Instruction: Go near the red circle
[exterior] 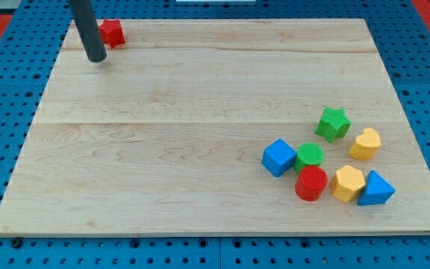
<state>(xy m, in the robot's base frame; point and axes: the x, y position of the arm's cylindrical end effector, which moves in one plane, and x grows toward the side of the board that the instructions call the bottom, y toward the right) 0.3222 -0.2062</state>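
Note:
The red circle (311, 183) is a short red cylinder at the view's lower right, inside a cluster of blocks. My tip (95, 57) is at the view's upper left, far from the red circle, close beside a second red block (111, 33) of unclear shape near the board's top edge. The dark rod rises from the tip out of the view's top.
Around the red circle lie a green circle (310, 156), a blue cube (278, 157), a green star (333, 123), a yellow heart (365, 143), a yellow hexagon (347, 183) and a blue triangle (376, 189). The wooden board (200, 134) sits on a blue pegboard.

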